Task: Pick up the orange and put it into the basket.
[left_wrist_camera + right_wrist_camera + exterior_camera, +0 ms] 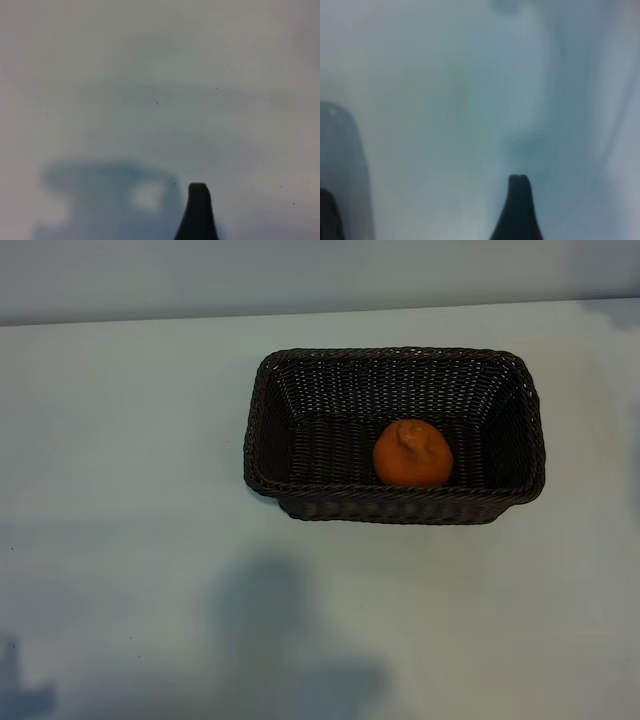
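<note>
The orange lies inside the basket. Both grippers stand wide apart, empty; they should simply stay clear.

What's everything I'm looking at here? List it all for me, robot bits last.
orange: one, orange with a knobby stem nub, lying inside the basket, toward its near right part.
basket: one, dark brown woven wicker, rectangular, standing on the table right of centre.
table: one, pale bluish white, with soft shadows along the near edge.
left gripper: one dark fingertip showing in its wrist view, over bare table, holding nothing.
right gripper: one dark fingertip showing in its wrist view, over bare table, holding nothing.
</note>
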`<state>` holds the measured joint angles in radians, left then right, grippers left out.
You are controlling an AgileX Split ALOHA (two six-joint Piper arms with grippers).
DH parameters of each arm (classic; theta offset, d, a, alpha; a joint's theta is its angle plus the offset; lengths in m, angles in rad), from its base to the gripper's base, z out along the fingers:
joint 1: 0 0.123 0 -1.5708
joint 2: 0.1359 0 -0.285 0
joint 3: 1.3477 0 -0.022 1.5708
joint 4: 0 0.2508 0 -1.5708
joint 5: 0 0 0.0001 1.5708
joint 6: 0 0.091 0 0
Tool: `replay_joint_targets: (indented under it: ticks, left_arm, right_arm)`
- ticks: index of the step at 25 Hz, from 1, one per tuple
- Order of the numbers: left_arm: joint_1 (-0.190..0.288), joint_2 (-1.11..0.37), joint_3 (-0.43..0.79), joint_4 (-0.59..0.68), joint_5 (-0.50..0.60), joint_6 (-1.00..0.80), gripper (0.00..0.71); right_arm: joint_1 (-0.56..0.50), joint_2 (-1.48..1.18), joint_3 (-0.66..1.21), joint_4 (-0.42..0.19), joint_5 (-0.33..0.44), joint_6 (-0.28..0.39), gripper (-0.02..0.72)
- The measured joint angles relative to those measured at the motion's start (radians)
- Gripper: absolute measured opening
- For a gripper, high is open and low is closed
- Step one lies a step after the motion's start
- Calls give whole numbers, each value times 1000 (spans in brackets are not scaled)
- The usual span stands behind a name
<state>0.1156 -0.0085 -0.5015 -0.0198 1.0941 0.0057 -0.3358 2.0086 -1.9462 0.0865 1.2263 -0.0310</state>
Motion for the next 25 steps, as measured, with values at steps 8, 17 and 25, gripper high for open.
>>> replay_joint_targets:
  ticks: [8, 17, 25]
  left_arm:
    - [0, 0, 0, 0, 0, 0, 592]
    - [0, 0, 0, 0, 0, 0, 592]
    - [0, 0, 0, 0, 0, 0, 592]
  right_arm:
    - [-9, -111, 65, 30, -3, -16, 561]
    - [-9, -393, 176, 38, 10, -19, 552]
    - [-9, -722, 289, 39, 21, -13, 550]
